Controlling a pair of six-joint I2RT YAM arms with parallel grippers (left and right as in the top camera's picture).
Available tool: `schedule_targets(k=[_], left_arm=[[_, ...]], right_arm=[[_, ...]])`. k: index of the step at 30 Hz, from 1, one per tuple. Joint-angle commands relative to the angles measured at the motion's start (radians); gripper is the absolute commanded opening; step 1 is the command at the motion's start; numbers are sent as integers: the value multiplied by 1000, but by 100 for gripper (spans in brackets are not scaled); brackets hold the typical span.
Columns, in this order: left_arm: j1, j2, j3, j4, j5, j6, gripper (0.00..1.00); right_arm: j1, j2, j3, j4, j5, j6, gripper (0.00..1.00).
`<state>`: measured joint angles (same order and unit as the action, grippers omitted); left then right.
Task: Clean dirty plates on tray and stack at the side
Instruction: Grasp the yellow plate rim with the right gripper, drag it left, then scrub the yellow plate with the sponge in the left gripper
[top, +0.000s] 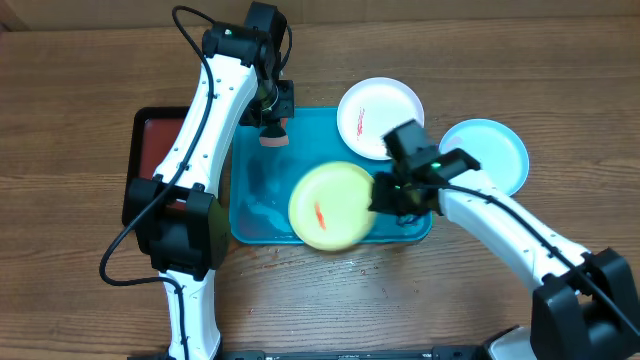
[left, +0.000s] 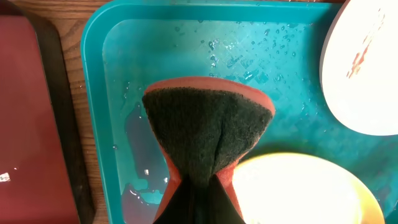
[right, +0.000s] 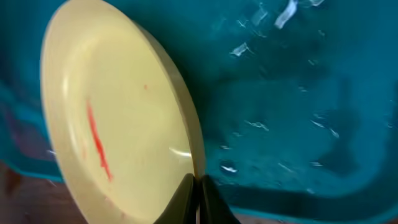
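One yellow-green plate (top: 325, 208), red-streaked, tilted over the near edge of the tray (top: 250, 190). Right gripper (top: 380, 195) is clamped on its right rim. Left gripper (top: 271, 120) pinches a sponge (top: 273, 138) at the tray's far left; the plate lies to the sponge's near right.

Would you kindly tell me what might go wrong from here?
1. The right gripper pinches only the thin rim of the tilted yellow-green plate; with water in the tray, scrubbing with the sponge in the left gripper may make it slip.
2. The white plate lies across the tray's far rim, so a passing arm might knock it off.
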<state>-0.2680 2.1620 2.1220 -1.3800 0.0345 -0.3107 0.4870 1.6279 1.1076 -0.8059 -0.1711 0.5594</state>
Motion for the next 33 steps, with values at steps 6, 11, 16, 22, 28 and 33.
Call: schedule_targets(k=[6,11,16,22,28,33], left_arm=[[0,-2,7,-3,10,20,4],[0,-2,7,-4,6,27,4],[0,-2,7,-3,6,27,4],[0,-2,7,-4,7,27,4],[0,-2,7,-3,7,27,4],[0,5,7,-3,7,28,4]], right_arm=[[90,94,55,175,79,235,4],[123,195,55,230,62,279,4],[122,203,55,277,67,276,4],[118,219,55,368,123,180,19],[118,270,55,404,127,166,26],[118,309,55,472,95,166,27]])
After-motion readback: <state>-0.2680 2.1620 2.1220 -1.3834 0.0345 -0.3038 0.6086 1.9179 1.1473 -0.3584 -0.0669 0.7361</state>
